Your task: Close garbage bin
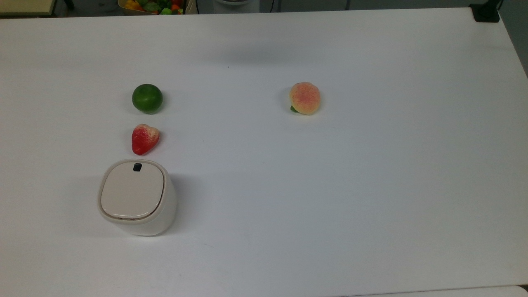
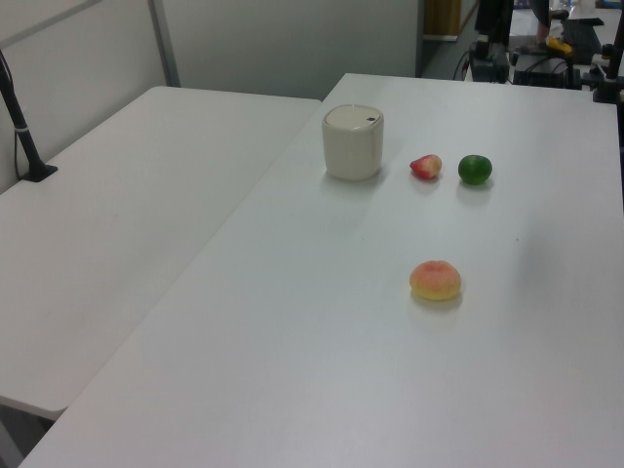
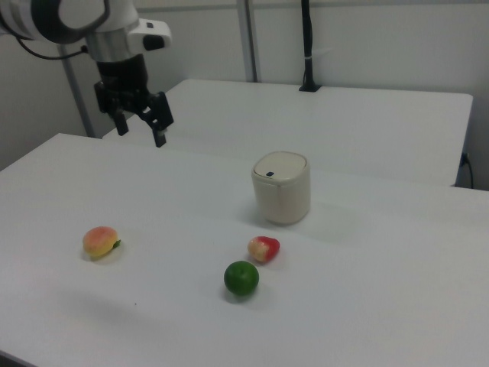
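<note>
On the tabletop [image 1: 330, 206], next to the strawberry [image 1: 144, 139], the bin [image 1: 138, 198] sits with its lid [image 1: 132, 189] flat, looking light, hard and smooth, best pushed from the top, while the spread tool [image 3: 139, 128] hangs far off.

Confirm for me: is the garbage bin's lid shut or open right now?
Shut. The garbage bin stands upright with its flat lid lying flush inside the rim, no gap showing; the right view shows the lid down too.
</note>
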`<state>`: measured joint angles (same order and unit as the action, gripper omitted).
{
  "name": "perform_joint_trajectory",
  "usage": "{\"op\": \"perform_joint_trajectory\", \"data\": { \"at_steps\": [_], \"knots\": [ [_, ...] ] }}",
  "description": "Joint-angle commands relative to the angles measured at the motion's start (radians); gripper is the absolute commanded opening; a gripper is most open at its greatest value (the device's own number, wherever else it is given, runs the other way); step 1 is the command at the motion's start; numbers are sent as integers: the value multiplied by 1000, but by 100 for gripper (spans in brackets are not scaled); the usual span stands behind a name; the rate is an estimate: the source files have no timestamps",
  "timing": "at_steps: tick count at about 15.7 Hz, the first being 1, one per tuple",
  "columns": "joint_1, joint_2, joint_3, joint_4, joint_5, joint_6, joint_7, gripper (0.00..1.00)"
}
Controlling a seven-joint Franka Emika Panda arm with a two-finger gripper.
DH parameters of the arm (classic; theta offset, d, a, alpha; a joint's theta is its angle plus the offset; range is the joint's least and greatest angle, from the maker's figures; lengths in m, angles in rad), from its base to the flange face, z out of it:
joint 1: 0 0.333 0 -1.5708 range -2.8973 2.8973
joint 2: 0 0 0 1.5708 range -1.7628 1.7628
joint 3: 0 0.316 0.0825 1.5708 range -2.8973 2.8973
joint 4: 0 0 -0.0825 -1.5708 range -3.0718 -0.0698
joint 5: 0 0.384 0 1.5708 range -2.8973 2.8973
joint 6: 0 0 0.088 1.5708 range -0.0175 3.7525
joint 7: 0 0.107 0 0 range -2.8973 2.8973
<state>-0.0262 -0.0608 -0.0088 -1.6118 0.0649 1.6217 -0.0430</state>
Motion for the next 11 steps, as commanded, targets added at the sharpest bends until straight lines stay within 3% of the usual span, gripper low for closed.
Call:
{"op": "perform_joint_trajectory", "data": {
  "at_steps": [1,6,11],
  "knots": [
    [23,-25,24,-39,10,3,58,100],
    [66,16,12,-48,-2,122,-41,100],
    [65,16,13,-63,-4,121,-28,100]
  ]
}}
